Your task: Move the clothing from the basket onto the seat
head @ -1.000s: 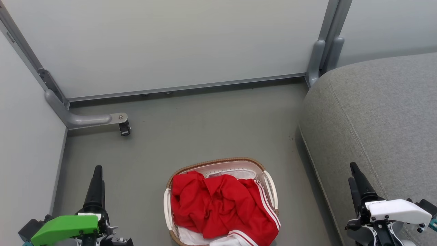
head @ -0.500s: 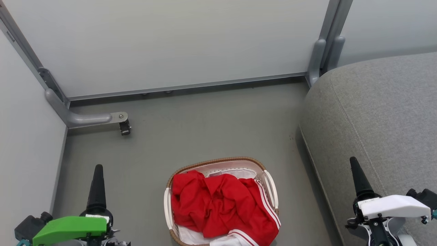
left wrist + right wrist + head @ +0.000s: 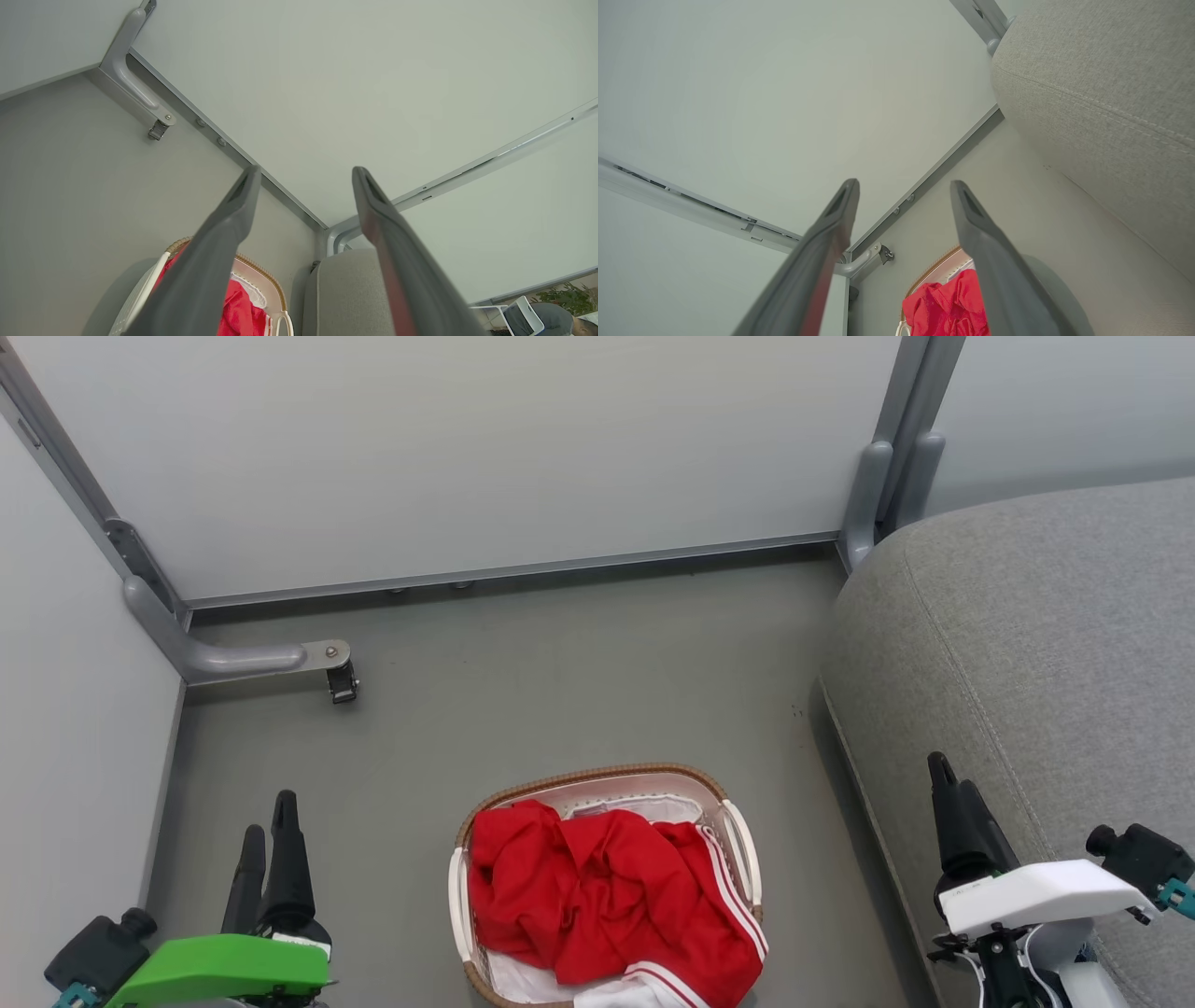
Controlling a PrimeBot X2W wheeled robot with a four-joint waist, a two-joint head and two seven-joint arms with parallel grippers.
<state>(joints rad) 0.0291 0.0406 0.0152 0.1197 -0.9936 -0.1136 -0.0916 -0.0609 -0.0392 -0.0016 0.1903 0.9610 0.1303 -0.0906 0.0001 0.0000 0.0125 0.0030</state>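
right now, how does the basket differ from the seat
The basket is small, cream plastic with a brown woven rim; the seat is far bigger, grey fabric. The basket holds the red clothing; the seat's visible part bears none. Both have rounded corners.

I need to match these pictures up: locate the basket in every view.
Head view: basket, bottom centre.
Left wrist view: basket, bottom edge, left of centre.
Right wrist view: basket, bottom edge, just right of centre.
Shared landmark: grey caster bracket.
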